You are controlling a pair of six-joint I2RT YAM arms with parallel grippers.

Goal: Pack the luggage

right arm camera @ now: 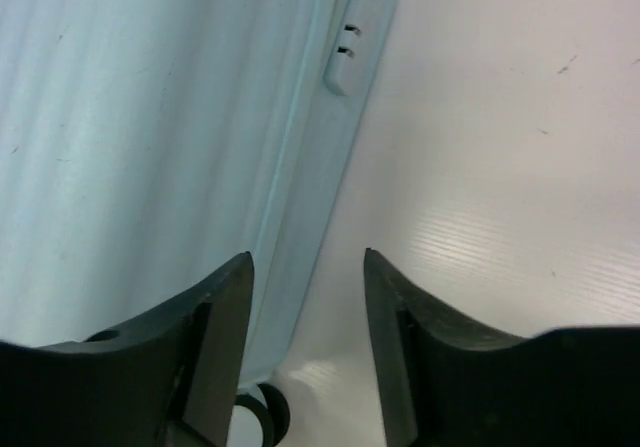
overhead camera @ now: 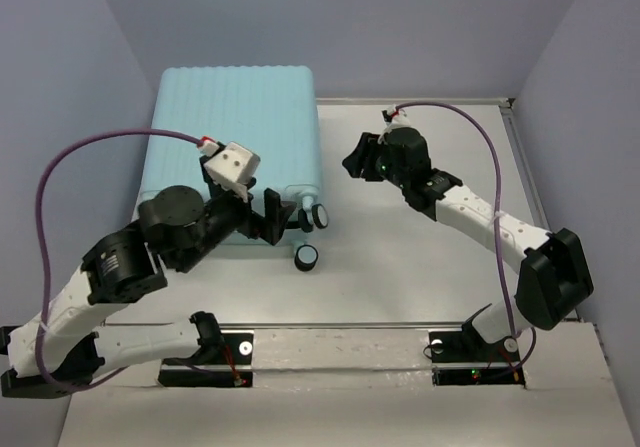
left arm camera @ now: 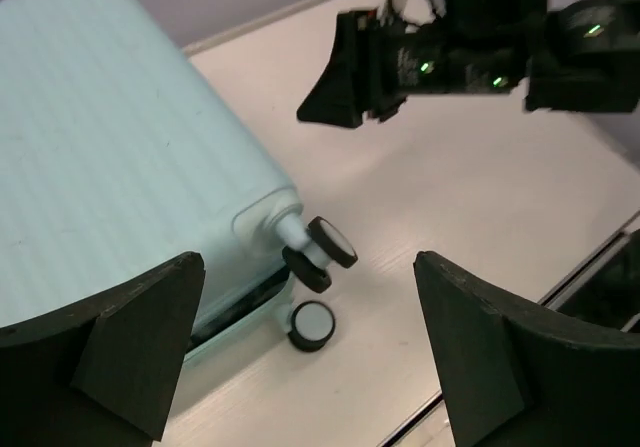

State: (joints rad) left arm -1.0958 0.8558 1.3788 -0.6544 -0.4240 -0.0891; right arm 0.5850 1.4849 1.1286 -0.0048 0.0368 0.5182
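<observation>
The large pale mint-blue ribbed hard-shell suitcase (overhead camera: 235,137) lies flat on the far left part of the white tabletop (overhead camera: 420,267), lid down. Its black-and-white spinner wheels (left arm camera: 330,244) stick out at its near right corner. Our left gripper (overhead camera: 280,217) hovers just beside that wheeled corner, jaws spread wide with nothing between them. Our right gripper (overhead camera: 358,159) hangs to the right of the case, near its right edge, jaws partly spread and also empty.

We judge that the case is shut or nearly so, and that the step in hand is seating the lid. The left wrist view shows a thin dark gap along the seam by the near corner, so we would press there first. We would push straight down on the shell, not on the wheels, which could roll and shift the case. We would lower the right gripper onto the right rim to steady it, keep the arms well apart, and push slowly, since the smooth shell may skid.
</observation>
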